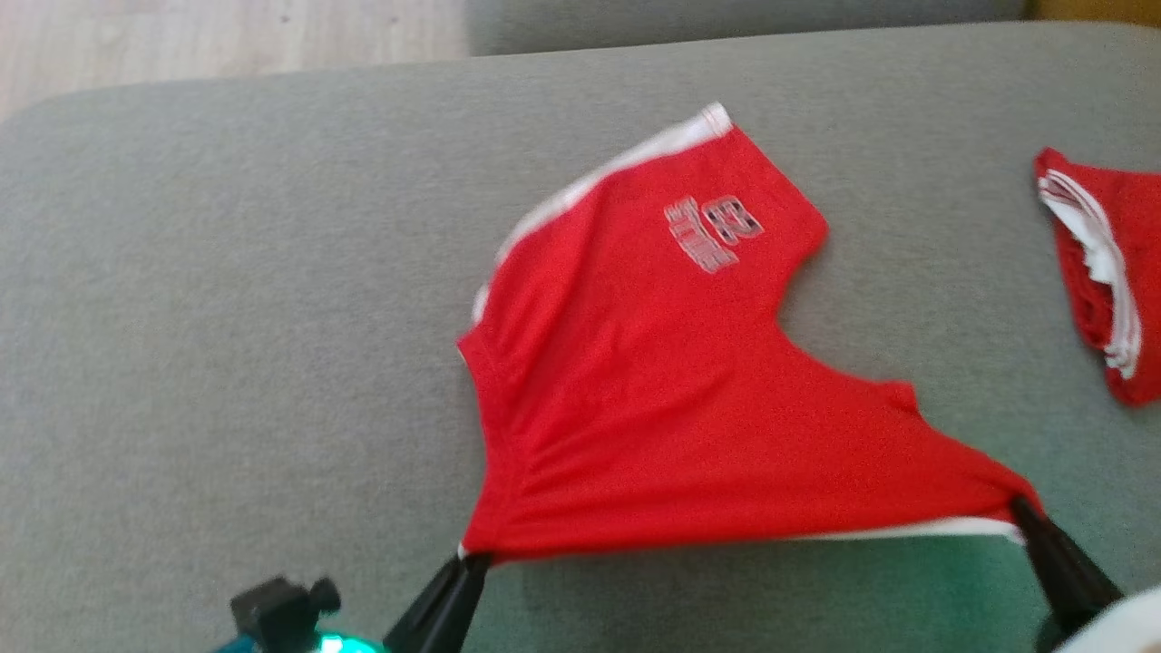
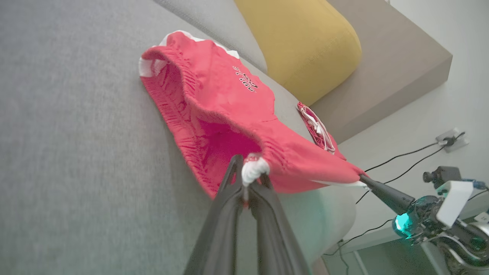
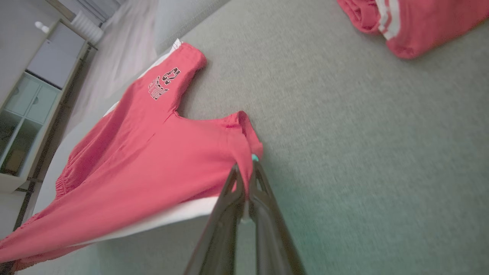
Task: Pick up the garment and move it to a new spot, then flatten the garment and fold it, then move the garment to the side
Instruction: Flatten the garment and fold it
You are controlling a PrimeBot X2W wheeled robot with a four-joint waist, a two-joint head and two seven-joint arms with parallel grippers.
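Note:
The garment (image 1: 653, 399) is a pair of red shorts with white side stripes and a printed logo, stretched over the grey sofa seat (image 1: 227, 317). My left gripper (image 1: 473, 560) is shut on its near left waistband corner, seen close in the left wrist view (image 2: 250, 175). At the near right corner, my right gripper (image 1: 1020, 508) is shut on the hem of the near leg. The striped side edge hangs taut and lifted between both grippers, while the other leg lies on the cushion farther away.
Another red and white folded garment (image 1: 1102, 272) lies at the right edge of the seat (image 3: 412, 23). A yellow cushion (image 2: 305, 42) rests against the sofa arm. Cables and a wall socket (image 2: 450, 139) lie beyond the sofa. A cabinet (image 3: 26, 114) stands on the floor.

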